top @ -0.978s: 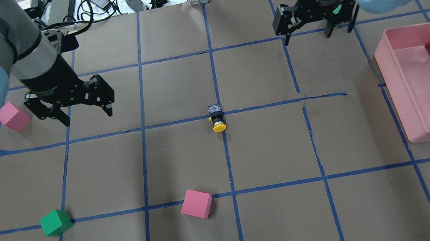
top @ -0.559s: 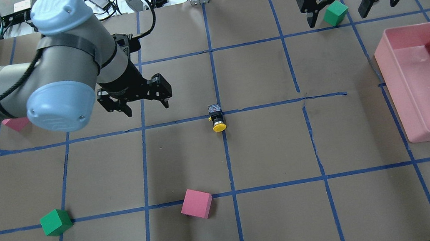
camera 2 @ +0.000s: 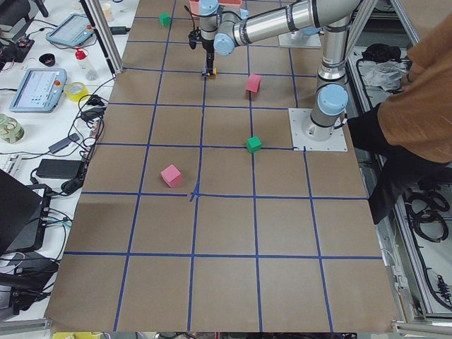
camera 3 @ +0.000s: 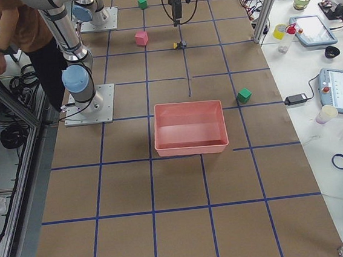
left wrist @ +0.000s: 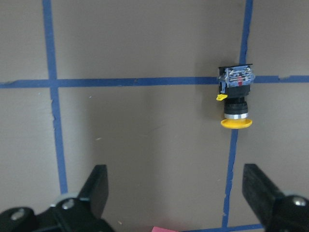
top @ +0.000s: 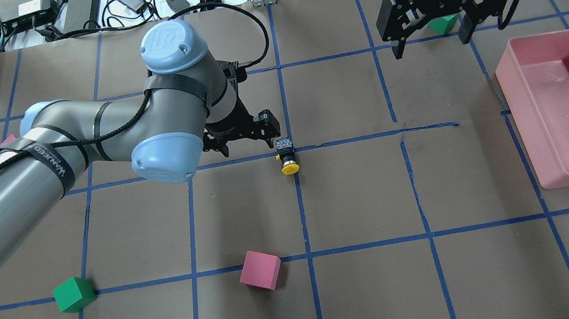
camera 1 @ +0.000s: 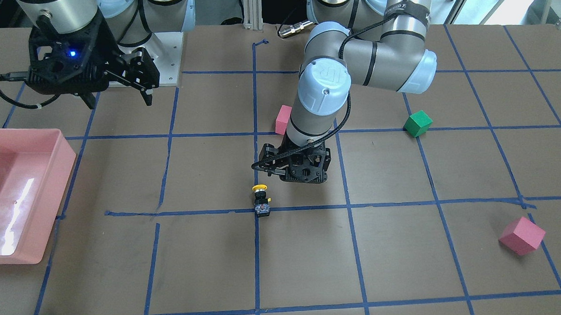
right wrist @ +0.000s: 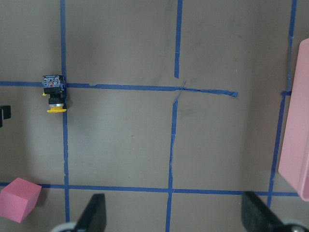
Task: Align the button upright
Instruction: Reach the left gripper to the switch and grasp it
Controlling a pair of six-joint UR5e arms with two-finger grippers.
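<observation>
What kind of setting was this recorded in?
Probably a robotics lab workcell: a brown paper-covered table marked with a blue tape grid, grey-and-blue robot arms mounted on it, and a touchscreen teach pendant and black cables on benches alongside.

UR logo on the left arm's blue joint cap (top: pixel 167 39). "2F Adaptive" printed on the right gripper (top: pixel 431 46) body. Lettering on the arm strap (top: pixel 54 164) is only partly readable.

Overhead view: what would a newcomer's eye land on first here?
The large left arm stretched across the table, its open left gripper hanging just beside the button, which lies on its side on a blue tape line mid-table. After that, the pink bin at the table's right edge.
</observation>
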